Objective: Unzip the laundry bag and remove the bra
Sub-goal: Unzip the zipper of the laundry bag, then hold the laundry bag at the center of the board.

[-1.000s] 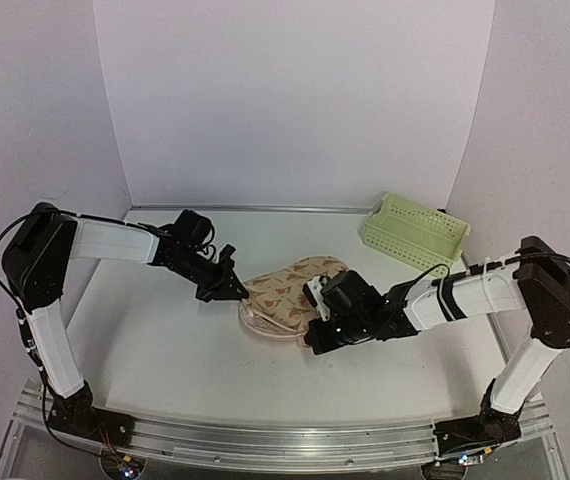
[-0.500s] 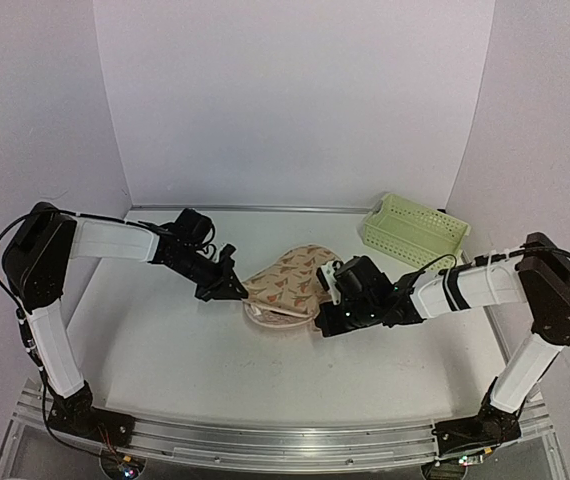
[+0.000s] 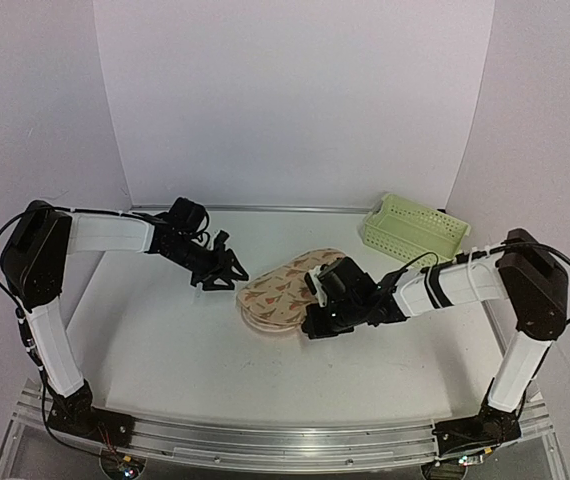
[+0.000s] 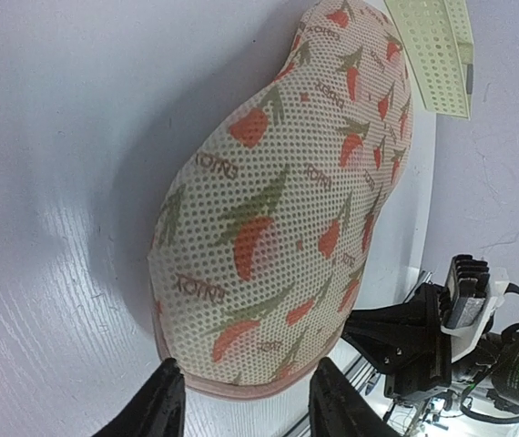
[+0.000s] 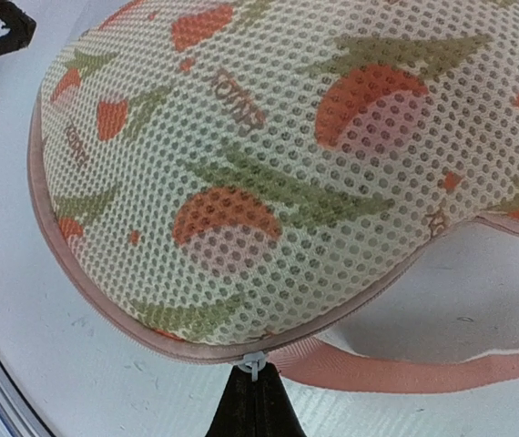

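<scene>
Right claw [image 5: 251,401] clamped shut on the zip pull [image 5: 252,362] of the laundry bag [image 5: 269,164] — bag domed just ahead on the tabletop [image 5: 105,382]. Left claw [image 4: 246,410] spread open — bag's other end just beyond its tips.

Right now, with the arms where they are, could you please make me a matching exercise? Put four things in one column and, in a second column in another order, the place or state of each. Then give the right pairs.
Column 1
1. laundry bag
2. left gripper
3. right gripper
4. basket

Column 2
A. jaws shut on the zip pull
B. pale green, at the far right
C. jaws open, at the bag's left end
D. lies in the middle, between both grippers

Pairs: 1-D, 2-C, 3-A, 4-B
</scene>
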